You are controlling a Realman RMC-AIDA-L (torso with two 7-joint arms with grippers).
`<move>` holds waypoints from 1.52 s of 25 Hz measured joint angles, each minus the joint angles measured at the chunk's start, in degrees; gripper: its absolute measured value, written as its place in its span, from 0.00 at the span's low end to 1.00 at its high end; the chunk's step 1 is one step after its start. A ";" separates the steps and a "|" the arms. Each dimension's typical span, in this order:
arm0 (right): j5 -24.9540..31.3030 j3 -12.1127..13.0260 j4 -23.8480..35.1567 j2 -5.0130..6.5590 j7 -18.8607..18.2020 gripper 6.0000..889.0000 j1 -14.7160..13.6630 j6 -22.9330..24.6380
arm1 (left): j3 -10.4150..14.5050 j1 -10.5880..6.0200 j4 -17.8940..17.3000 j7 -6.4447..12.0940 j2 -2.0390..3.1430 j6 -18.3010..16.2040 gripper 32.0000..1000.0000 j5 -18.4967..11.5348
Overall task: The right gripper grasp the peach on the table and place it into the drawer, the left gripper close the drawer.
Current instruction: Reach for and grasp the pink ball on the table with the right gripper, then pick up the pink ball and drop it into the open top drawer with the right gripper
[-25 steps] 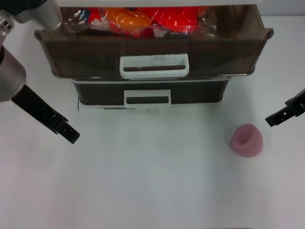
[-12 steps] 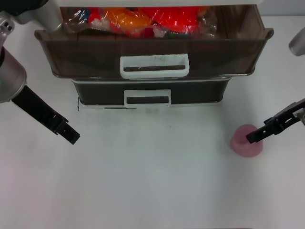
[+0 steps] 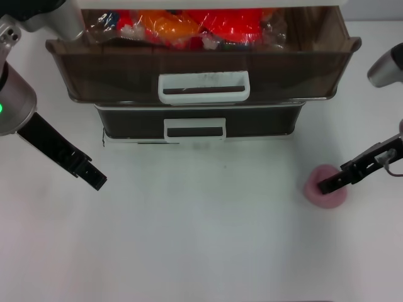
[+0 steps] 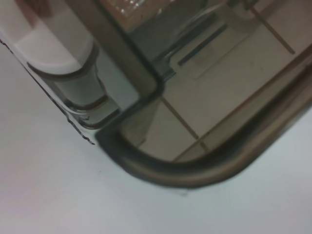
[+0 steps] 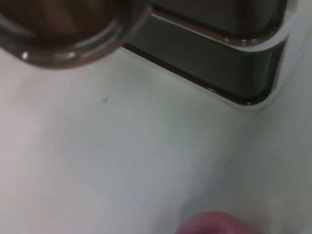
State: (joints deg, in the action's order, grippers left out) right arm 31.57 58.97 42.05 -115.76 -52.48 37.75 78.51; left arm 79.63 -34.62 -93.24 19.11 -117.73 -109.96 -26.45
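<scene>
a pink peach point(image 3: 322, 194) on the white table point(image 3: 201, 245), smoky-brown drawer point(image 3: 201, 72) with white handle point(image 3: 204, 87), red-orange packets point(image 3: 189, 25).

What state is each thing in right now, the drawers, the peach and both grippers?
Top drawer: pulled open, red and orange packets inside.
Second drawer: shut further in than the top one.
Peach: on the table, not in the drawer.
Right gripper: over the peach.
Left gripper: above the table, holding nothing.

Red and orange wrapped packets point(image 3: 189, 25) crowd the top centre of the frame, while a lower brown drawer point(image 3: 198, 123) with a white handle point(image 3: 194, 129) sits mid-frame.
</scene>
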 joint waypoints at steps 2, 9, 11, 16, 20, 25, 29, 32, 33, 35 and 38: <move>0.07 -0.18 -1.43 0.10 -0.49 0.85 0.49 -0.89 | 0.00 -0.01 0.00 -0.03 -0.01 0.04 0.79 0.00; 0.20 -0.20 -2.33 -0.01 -1.17 0.83 0.82 -1.46 | 0.06 -0.10 0.00 -0.04 -0.05 0.11 0.79 0.00; 0.23 -0.19 -2.34 0.00 -1.19 0.82 0.88 -1.52 | 0.07 -0.10 0.00 -0.04 -0.05 0.11 0.79 0.00; 0.25 -0.18 -2.38 0.01 -1.19 0.81 0.91 -1.99 | 0.09 -0.10 -0.01 -0.04 -0.05 0.11 0.79 0.00; 0.30 -0.46 -2.41 0.01 -1.13 0.79 0.92 -1.97 | 0.09 -0.10 -0.01 -0.04 -0.05 0.11 0.79 0.00; 0.77 -0.51 -2.40 0.00 -1.17 0.78 0.92 -1.99 | 0.09 -0.10 -0.01 -0.04 -0.05 0.10 0.79 0.00; 0.88 -0.49 -2.36 0.01 -1.19 0.66 0.92 -2.01 | 0.09 -0.10 -0.01 -0.04 -0.05 0.11 0.79 0.00; 0.88 -0.29 -2.21 0.01 -1.20 0.54 0.92 -2.03 | 0.09 -0.10 -0.01 -0.04 -0.05 0.10 0.79 0.00; 0.88 -0.25 -2.18 0.01 -1.20 0.49 0.92 -2.03 | 0.09 -0.10 -0.01 -0.04 -0.05 0.11 0.79 0.00; 0.88 -0.22 -2.10 0.01 -1.21 0.38 0.92 -2.05 | 0.09 -0.10 -0.01 -0.04 -0.05 0.10 0.79 0.00; 0.88 -0.20 -1.99 0.01 -1.22 0.24 0.92 -2.05 | 0.09 -0.10 -0.01 -0.04 -0.05 0.10 0.79 0.00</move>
State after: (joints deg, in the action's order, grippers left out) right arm 32.45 58.77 40.06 -115.75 -53.70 38.67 76.46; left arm 79.72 -34.72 -93.25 19.07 -117.78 -109.86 -26.45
